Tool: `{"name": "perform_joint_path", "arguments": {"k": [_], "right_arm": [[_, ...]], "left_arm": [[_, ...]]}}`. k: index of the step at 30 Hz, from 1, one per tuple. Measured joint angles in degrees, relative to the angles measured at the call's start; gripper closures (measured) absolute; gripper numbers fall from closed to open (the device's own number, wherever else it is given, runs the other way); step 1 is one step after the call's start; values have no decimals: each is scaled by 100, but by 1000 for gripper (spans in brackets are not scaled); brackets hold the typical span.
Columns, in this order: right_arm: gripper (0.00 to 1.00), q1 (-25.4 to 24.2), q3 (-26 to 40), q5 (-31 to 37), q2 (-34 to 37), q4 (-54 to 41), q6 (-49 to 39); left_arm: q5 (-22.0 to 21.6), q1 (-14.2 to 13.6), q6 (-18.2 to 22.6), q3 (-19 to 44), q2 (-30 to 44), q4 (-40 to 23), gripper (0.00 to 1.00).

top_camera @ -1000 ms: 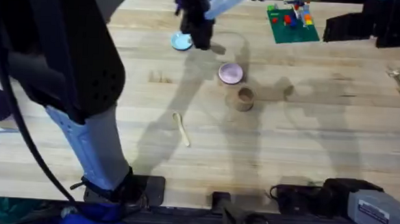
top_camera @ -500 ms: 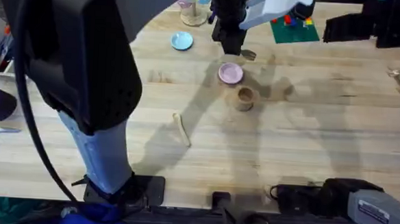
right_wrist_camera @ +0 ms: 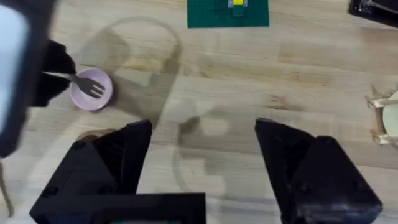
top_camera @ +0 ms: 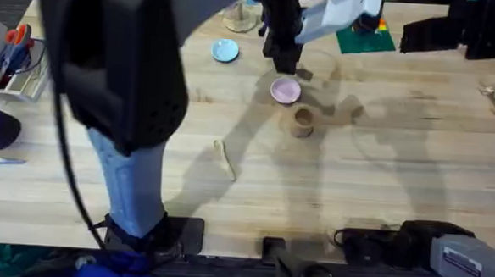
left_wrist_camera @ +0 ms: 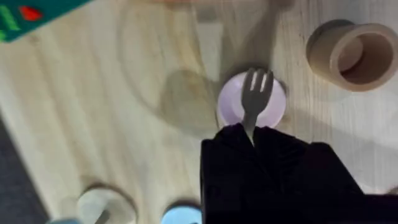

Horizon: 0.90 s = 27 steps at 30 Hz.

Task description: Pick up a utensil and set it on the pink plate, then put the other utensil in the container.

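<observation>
Left gripper [left_wrist_camera: 252, 134] clenched on the fork [left_wrist_camera: 255, 93] by its handle end, tines over the pink plate [left_wrist_camera: 272, 107]; light, stiff wood, likely pivots in a loose pinch; right gripper [right_wrist_camera: 202, 140] released.

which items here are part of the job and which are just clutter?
Job:
- fork, held in the left claw above the pink plate
- spoon, lying on the table
- container, upright beside the pink plate

Clutter:
- light blue plate
- green board with coloured bricks
- scissors at the left edge
</observation>
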Motion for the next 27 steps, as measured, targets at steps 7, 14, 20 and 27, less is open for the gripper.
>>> {"name": "perform_joint_path", "arguments": {"k": [7,14,20,27], "right_arm": [[5,0,0,0,2,0,-1],[5,0,0,0,0,0,-1],[5,0,0,0,0,0,-1],[5,0,0,0,0,0,-1]], "left_arm": [[4,0,-2,0,530,46,959],[35,0,-2,0,645,66,959],[44,0,-4,0,813,66,959],[48,0,-4,0,831,68,937]]}}
